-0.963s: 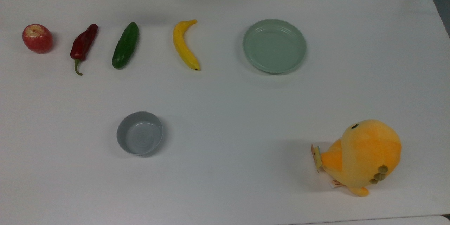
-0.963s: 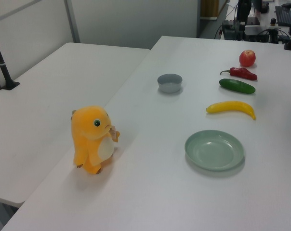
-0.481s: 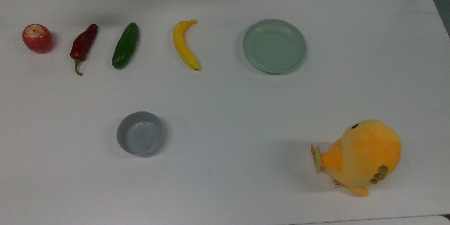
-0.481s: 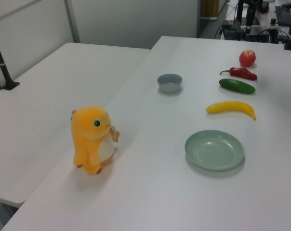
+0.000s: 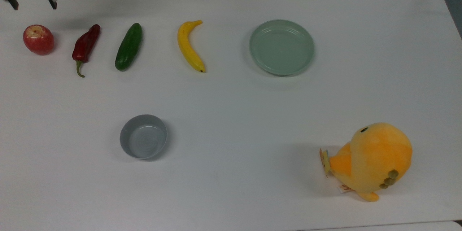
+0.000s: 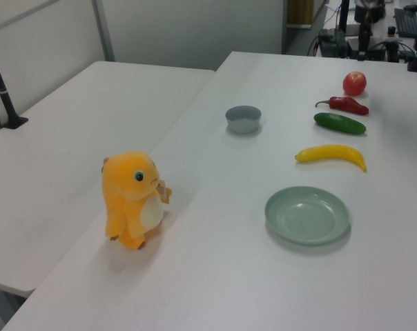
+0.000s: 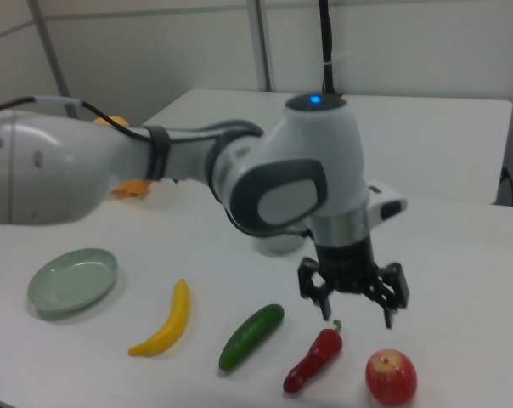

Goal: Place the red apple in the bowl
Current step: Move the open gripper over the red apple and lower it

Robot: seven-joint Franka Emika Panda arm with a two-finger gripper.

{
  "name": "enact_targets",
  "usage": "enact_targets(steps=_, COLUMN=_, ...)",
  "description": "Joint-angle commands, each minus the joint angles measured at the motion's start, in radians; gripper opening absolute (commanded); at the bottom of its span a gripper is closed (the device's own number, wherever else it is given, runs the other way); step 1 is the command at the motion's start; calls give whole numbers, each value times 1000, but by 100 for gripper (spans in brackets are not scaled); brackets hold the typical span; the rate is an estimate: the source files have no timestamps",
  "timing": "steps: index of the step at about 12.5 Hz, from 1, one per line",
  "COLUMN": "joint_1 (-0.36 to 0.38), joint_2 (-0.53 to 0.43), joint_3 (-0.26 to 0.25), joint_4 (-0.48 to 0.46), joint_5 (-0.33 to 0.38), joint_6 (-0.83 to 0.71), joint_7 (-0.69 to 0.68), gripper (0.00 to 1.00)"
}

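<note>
- The gripper (image 7: 356,314) was seen in the right view with its fingers (image 7: 328,308) spread wide and nothing held between them; it hung in the air above the pepper (image 7: 312,362) and the apple (image 7: 391,376), touching neither.
- In the top view the gripper (image 5: 33,4) was seen at the upper left corner, beyond the apple (image 5: 38,39).
- The apple was left on the table (image 5: 231,115) at the top view's left end of a row, with the pepper (image 5: 85,47), cucumber (image 5: 128,46), banana (image 5: 189,46) and green plate (image 5: 281,47) lined up toward the top view's right.
- The bowl (image 5: 143,136) was set empty and upright, well apart from the apple, nearer the top view's bottom edge and below the cucumber.
- A plush toy (image 5: 370,160) was placed near the top view's lower right corner, far from the row.
</note>
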State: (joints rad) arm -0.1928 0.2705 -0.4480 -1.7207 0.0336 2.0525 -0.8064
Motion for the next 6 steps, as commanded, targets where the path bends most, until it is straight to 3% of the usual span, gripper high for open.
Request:
enact_targets(steps=1, joint_1=-14, joint_2=68, joint_3=-1, joint_4=-45, joint_5=6, joint_6=156, joint_7=-22, gripper=100)
enact_targets(steps=6, joint_1=-25, joint_2=114, joint_3=-1, joint_4=-65, joint_5=6, joint_6=239, joint_7=-22, gripper=100)
